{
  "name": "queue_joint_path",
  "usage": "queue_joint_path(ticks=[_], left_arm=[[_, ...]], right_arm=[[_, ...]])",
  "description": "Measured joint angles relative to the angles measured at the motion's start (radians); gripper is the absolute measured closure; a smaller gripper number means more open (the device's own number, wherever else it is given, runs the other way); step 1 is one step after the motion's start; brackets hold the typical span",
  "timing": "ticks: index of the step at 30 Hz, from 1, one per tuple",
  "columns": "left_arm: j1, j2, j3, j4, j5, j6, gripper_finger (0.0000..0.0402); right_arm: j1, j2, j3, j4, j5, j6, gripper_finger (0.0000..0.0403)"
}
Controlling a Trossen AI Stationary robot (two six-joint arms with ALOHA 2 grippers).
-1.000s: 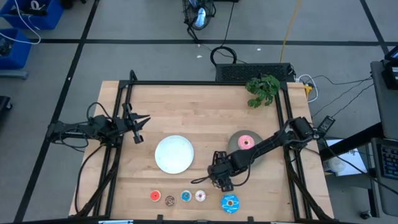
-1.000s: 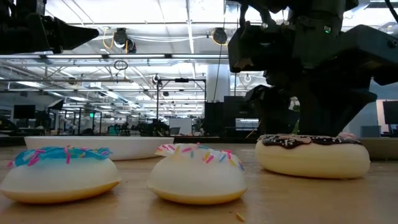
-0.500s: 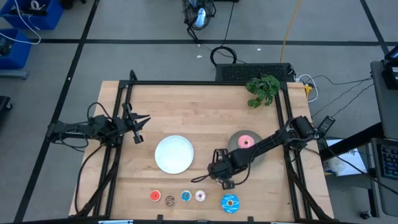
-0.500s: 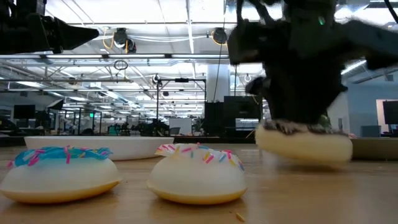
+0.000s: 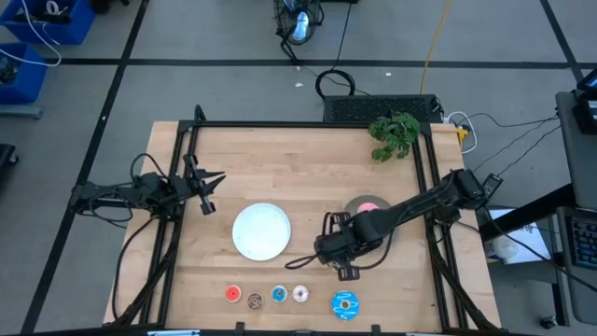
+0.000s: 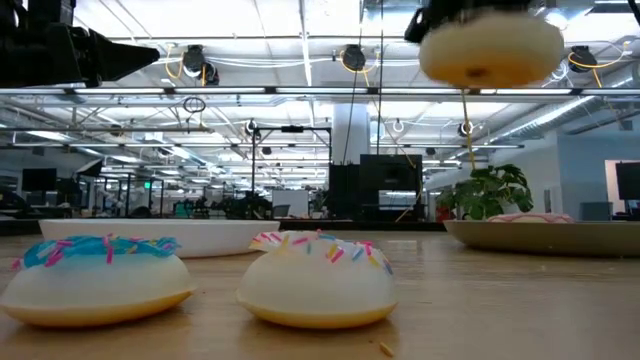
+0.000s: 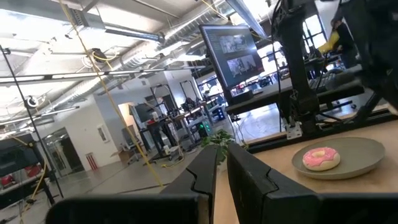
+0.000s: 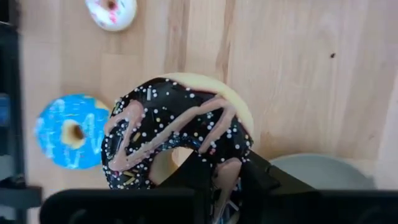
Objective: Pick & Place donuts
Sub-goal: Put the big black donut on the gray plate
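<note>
One chocolate-iced, sprinkled toy ring donut (image 8: 177, 140) hangs above the bench, pinched through its rim by the right jaws (image 5: 334, 250). Carry it level to the grey round plate (image 5: 351, 207) just behind those jaws, beside the pink donut (image 7: 321, 158). The left jaws (image 5: 207, 192), nearly closed and empty, wait well apart.

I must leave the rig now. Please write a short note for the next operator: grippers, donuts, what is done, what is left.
Right gripper: shut on chocolate donut, lifted off the table.
Left gripper: waiting at the table's left side, nearly shut, holding nothing.
Done: pink donut lies on the grey plate.
Left: place the chocolate donut; blue sprinkled donut and four tiny donuts sit in a row at the near edge. White plate holds nothing.
</note>
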Motion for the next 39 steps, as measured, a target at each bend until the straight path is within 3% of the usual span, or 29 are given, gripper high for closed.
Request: queue_joint_path(ticks=[11, 29, 39], left_arm=[[0.000, 0.000, 0.000, -0.001, 0.000, -0.002, 0.0355], [0.000, 0.000, 0.000, -0.001, 0.000, -0.001, 0.0355], [0.000, 0.000, 0.000, -0.008, -0.001, 0.006, 0.0355]], right_arm=[[-0.009, -0.114, 0.016, -0.034, 0.004, 0.047, 0.0382], [-0.009, -0.116, 0.015, -0.117, -0.002, 0.150, 0.0384], [-0.025, -0.145, -0.048, -0.315, 0.101, 0.224, 0.0385]])
